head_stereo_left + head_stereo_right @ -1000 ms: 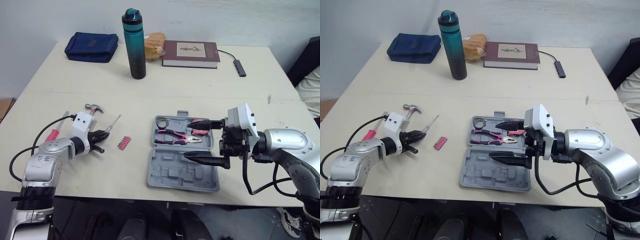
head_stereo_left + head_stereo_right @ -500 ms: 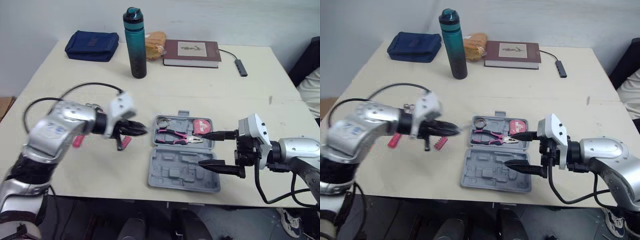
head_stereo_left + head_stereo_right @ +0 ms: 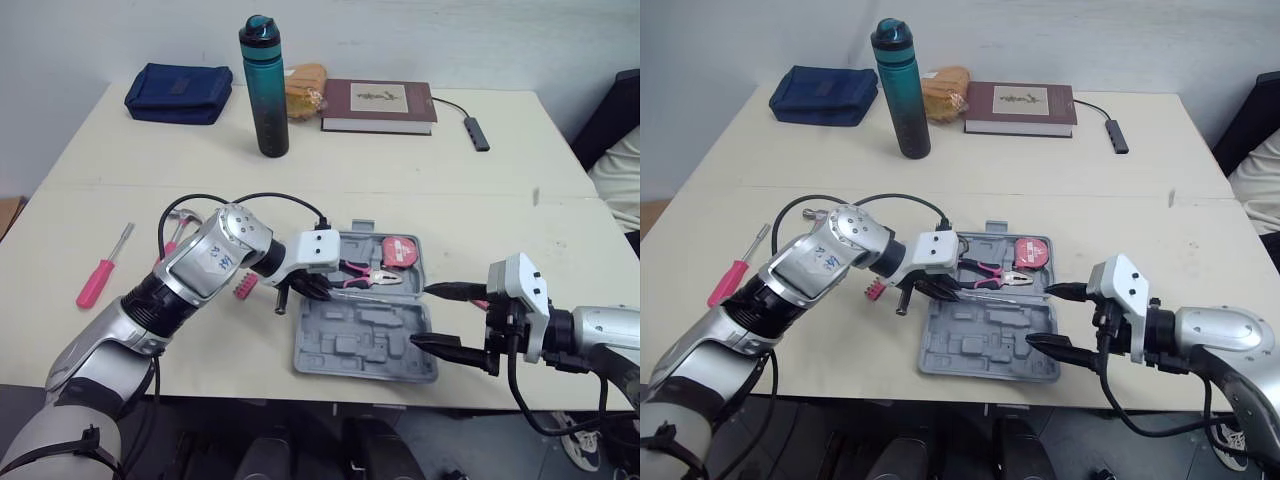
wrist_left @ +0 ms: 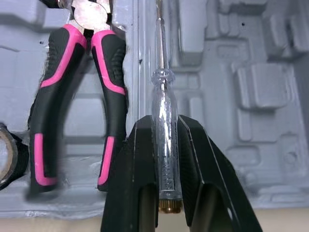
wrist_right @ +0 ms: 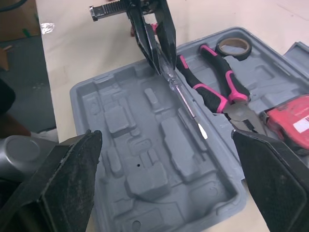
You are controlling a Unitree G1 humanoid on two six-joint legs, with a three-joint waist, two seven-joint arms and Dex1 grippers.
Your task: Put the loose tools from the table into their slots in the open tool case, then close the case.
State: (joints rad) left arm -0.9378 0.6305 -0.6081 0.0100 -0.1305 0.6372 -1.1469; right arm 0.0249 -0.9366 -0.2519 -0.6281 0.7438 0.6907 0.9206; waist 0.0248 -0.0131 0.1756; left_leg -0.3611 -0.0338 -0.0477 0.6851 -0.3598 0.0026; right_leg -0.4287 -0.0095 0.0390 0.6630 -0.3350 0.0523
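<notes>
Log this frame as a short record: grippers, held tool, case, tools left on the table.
left gripper: shut on clear-handled screwdriver, over the case's middle
right gripper: open, empty, at the case's near right corner
tool case: open; pliers and tape measure seated
loose on table: red screwdriver, hammer, bit strip

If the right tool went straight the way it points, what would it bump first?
Probably the open gray tool case: the right tool, wide open, points at its right edge. If it passes above, the clear screwdriver in the left tool comes next.
</notes>
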